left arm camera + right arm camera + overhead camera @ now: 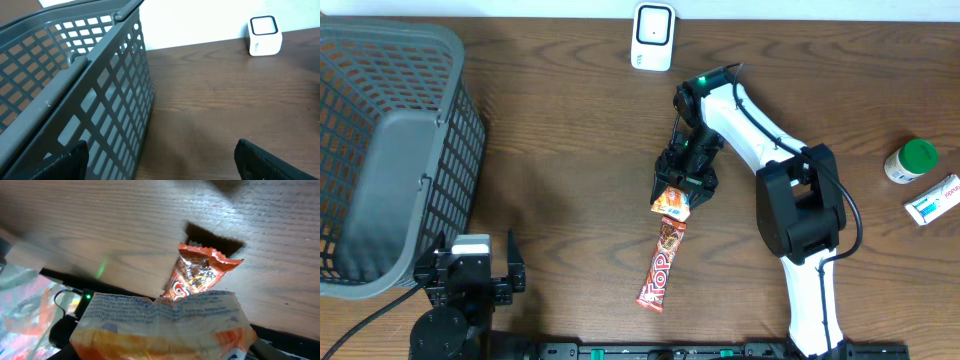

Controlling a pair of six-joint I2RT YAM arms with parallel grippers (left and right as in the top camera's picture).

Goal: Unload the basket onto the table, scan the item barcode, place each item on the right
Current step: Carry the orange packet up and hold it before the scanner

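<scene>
**Overhead:** the right fingers [703, 186] are clamped on an orange packet [670, 203] over the middle of the bench [570, 150]. The packet's lower edge meets the top end of a wrapped bar [661, 264] lying flat. A white scanner [652, 36] stands at the far edge, well apart from the packet. A grey basket [380, 130] occupies the left side. The left fingers [514, 268] are spread wide and hold nothing.

**Left wrist:** the basket wall is beside the left fingers, with the scanner beyond.

**Right wrist:** the orange packet fills the foreground, with the wrapped bar beneath it.

grey mesh basket [395, 190], orange snack packet [671, 202] (white-backed)
</scene>
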